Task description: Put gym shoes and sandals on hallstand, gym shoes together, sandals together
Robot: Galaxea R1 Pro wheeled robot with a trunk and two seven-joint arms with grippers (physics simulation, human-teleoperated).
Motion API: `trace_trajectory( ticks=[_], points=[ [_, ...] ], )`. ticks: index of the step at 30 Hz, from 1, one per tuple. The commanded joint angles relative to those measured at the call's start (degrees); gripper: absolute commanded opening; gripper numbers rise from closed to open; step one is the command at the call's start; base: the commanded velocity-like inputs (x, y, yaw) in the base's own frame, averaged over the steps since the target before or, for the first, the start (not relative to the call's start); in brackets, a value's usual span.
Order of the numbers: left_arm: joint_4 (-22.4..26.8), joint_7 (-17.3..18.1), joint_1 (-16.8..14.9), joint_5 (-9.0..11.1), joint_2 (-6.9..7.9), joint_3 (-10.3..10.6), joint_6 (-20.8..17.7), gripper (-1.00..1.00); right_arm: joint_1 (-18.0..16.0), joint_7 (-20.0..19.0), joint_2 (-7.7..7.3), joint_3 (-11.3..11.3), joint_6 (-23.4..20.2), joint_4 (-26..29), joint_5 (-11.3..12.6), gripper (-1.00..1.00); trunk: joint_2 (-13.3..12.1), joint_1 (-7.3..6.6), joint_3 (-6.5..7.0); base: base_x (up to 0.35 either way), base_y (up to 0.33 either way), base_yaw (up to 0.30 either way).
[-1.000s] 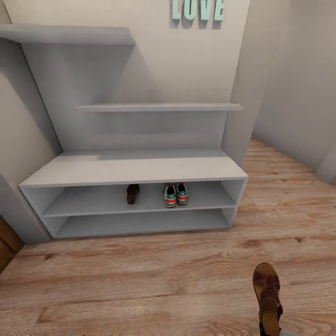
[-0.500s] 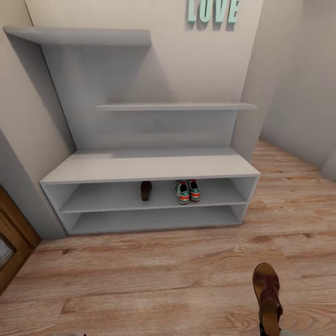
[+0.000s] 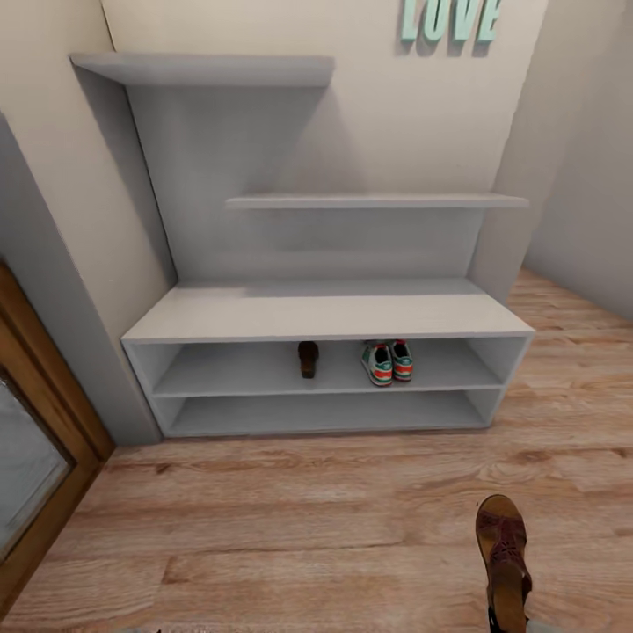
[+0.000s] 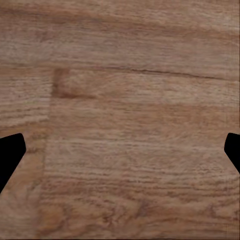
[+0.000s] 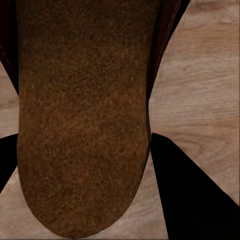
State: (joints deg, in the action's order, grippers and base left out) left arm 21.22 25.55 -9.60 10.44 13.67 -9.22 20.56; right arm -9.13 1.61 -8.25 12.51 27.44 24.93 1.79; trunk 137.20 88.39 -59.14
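Standing against the cream wall in the middle of the head view, the hallstand (image 3: 325, 315) is a low, wide white-grey unit with a flat top and two open shelf levels. On its upper shelf level, right of centre, the two gym shoes (image 3: 389, 361) sit side by side, touching or nearly so, heels with red-orange patches facing the camera. Left of them on the same level, apart from them, one brown sandal (image 3: 308, 358) lies with its length running front to back. The second sandal (image 3: 505, 563) shows at the lower right of the head view, above the corridor floor (image 3: 290, 519). In the right wrist view its tan sole (image 5: 82, 115) lies between the dark fingers of the right end effector (image 5: 82, 165), which is closed on it. The left end effector (image 4: 120, 150) hangs over bare planks with its fingertips (image 4: 9, 152) spread wide and nothing between them. Two thin wall shelves (image 3: 374, 201) and mint letters (image 3: 448, 19) sit above the hallstand.
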Motion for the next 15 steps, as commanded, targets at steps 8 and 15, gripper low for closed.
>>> trace_trajectory(
  ticks=[8, 15],
  points=[
    [0.1, 0.5, -0.1, 0.5, 0.03, -0.2, -0.1, 1.0, 0.0, 0.0, -0.01, 0.1, 0.2, 0.1, 0.4, -1.0, 0.0, -0.01, -0.05, 0.0, 0.307, 0.17],
    [0.0, 0.5, -0.1, 0.5, 0.05, -0.2, -0.1, 1.0, 0.0, -0.2, -0.09, 0.1, 0.2, -0.1, 0.2, -1.0, 0.0, -0.01, -0.05, 0.06, 0.307, 0.014]
  ],
)
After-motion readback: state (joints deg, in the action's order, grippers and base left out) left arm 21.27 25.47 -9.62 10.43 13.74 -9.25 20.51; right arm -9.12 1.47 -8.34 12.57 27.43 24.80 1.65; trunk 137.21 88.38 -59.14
